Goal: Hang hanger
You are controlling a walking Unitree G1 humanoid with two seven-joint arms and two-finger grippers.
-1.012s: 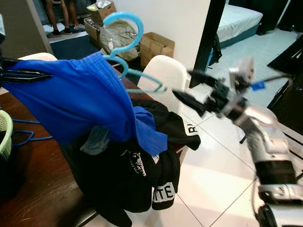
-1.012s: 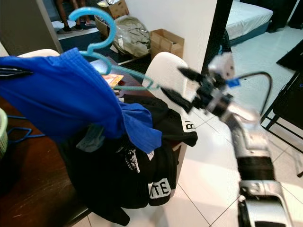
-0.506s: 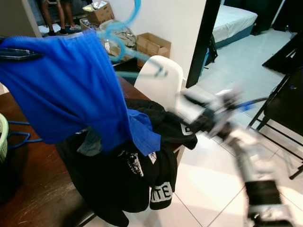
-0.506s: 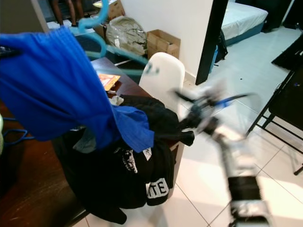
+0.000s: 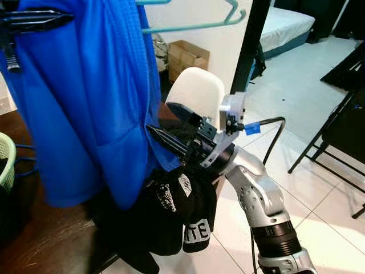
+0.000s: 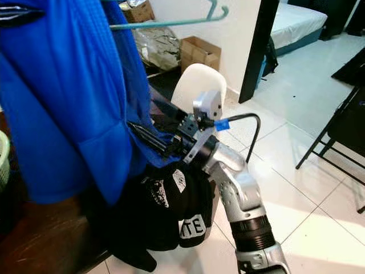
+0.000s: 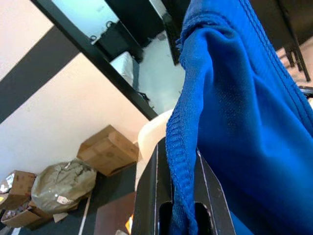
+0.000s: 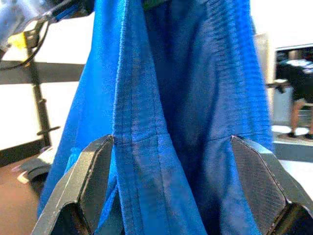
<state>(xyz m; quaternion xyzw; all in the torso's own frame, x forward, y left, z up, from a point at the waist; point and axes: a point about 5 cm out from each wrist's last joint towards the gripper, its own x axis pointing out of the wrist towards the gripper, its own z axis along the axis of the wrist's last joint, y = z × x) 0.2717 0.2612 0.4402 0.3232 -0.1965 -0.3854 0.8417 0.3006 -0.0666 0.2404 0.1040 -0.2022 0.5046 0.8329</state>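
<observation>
Up at the frame's upper left, the left end effector (image 5: 34,20) pinches the hem of a blue fabric garment (image 5: 85,108) draped on a light teal plastic hanger (image 5: 194,25). Meanwhile the right end effector (image 5: 162,137), fingers spread open, reaches the garment's lower edge at centre frame.

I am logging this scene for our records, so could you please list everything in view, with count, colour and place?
blue garment: one, blue, hanging high over the table from the hanger
hanger: one, light blue, top of view, inside the garment
black clothes: a pile, black with white lettering, draped over the table edge
table: one, dark wood, lower left
chair: one, white, behind the table
basket: one, pale green, far left on the table
cardboard boxes: at least three, brown, by the white wall
bed: one, white, in the far room
left gripper: shut on the garment's edge
right gripper: open, fingers either side of the garment's lower folds
</observation>
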